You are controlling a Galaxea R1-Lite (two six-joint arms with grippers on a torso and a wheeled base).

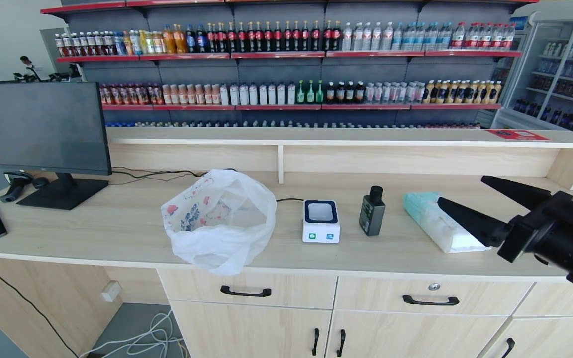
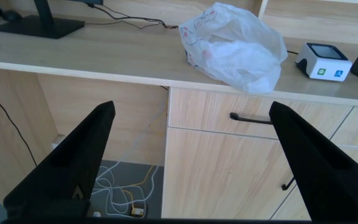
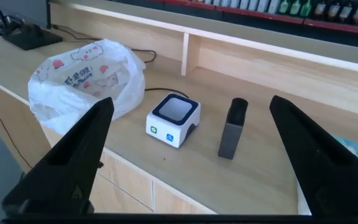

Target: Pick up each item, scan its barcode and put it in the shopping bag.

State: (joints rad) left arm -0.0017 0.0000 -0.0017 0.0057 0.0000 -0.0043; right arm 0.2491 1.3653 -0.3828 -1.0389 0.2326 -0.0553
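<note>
As nothing had gone into the shopping bag point(image 1: 219, 219) so far as I could judge, I took the job to be at its first pick-up. My right pincer point(image 1: 462, 190) hung spread and empty at the right end of the tabletop point(image 1: 117, 228), close to the soft tissue pack point(image 1: 435, 219). The dark bottle point(image 1: 372, 211) stood upright to the pack's left, the white scanner point(image 1: 321, 221) just beside it, and the bag lay further left. My left pincer point(image 2: 191, 109) was spread too, holding nothing, higher than the tabletop and out in front of its near edge. The next move, I reckoned, called for bringing the right pincer onto the pack or the bottle, closing on it, and turning its barcode toward the scanner's window. I could make out no barcode on either item, one finger covered part of the pack, and the crumpled bag stood open with its inside in view
</note>
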